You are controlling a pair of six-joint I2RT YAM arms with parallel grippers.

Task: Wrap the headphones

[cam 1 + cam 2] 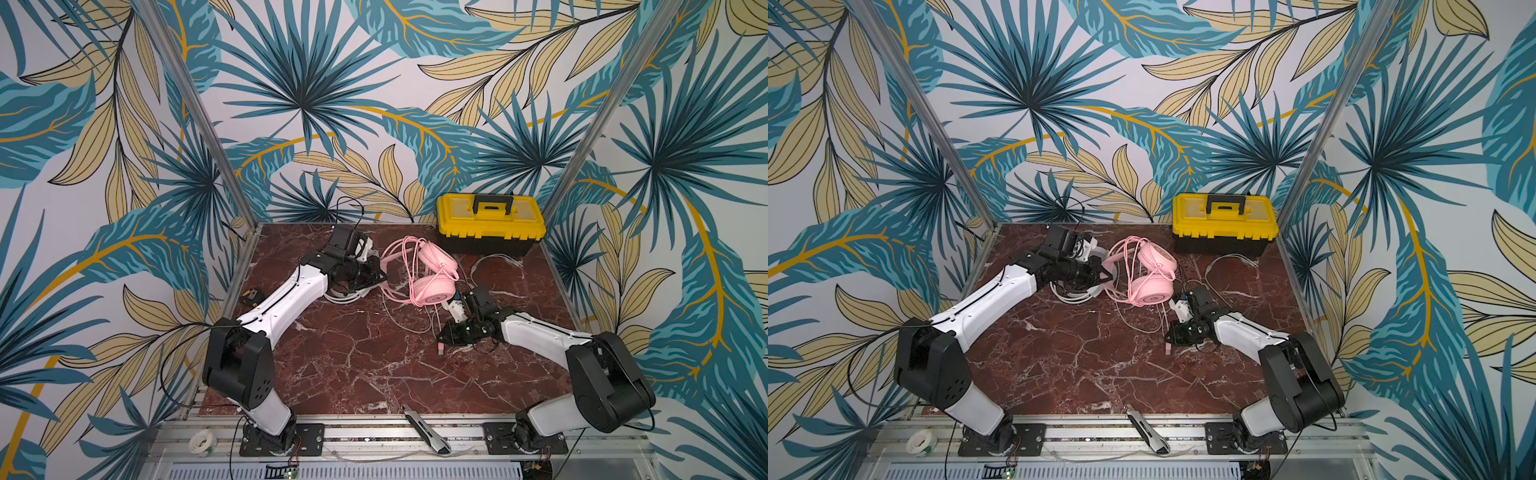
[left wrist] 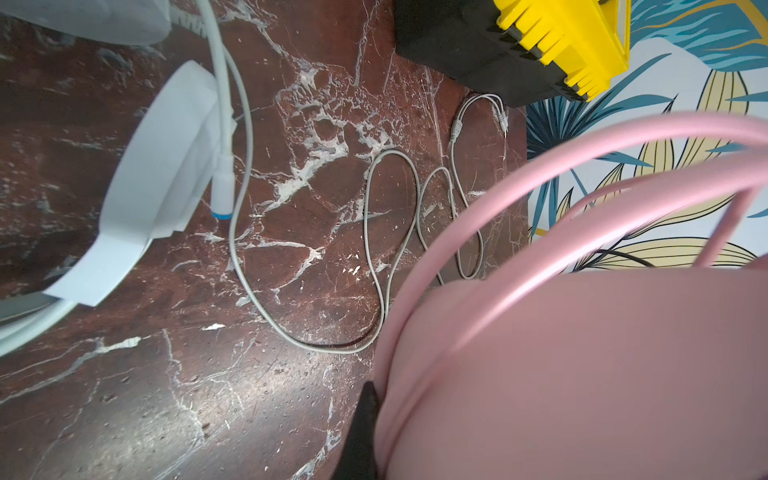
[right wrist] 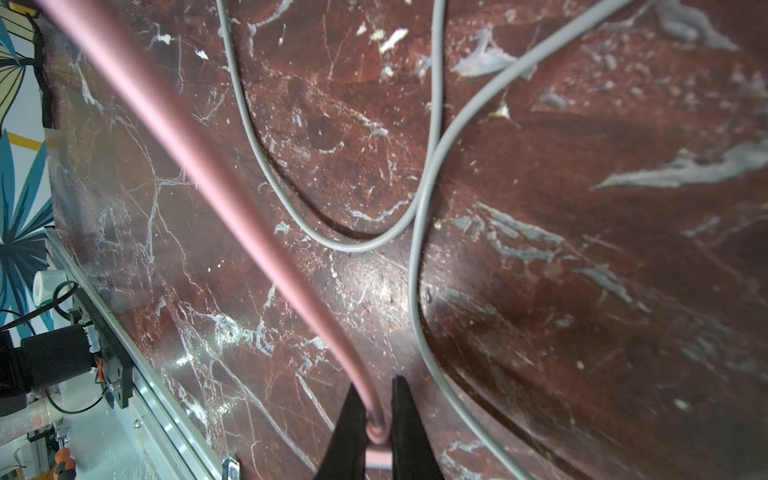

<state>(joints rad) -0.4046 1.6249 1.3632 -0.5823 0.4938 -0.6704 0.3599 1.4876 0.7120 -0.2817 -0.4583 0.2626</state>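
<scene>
Right gripper (image 3: 376, 384) is pinching narrow on the pink cable (image 3: 232, 199) near its plug, just near-right of the pink headset (image 1: 432, 286), which is standing far centre on the table (image 1: 353, 365) with loops draped over its band. Winding is judged the step in hand, the next move calling for slack carried round the band clear of the grey cable (image 3: 419, 249). Left gripper (image 1: 380, 276) is closed at the band's left, hold hidden; the white headset (image 1: 345, 296) is lying largely concealed under that arm.

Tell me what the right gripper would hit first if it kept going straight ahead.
Probably the grey cable looped on the table ahead of the right gripper, unless its tilt meets the table first.
</scene>
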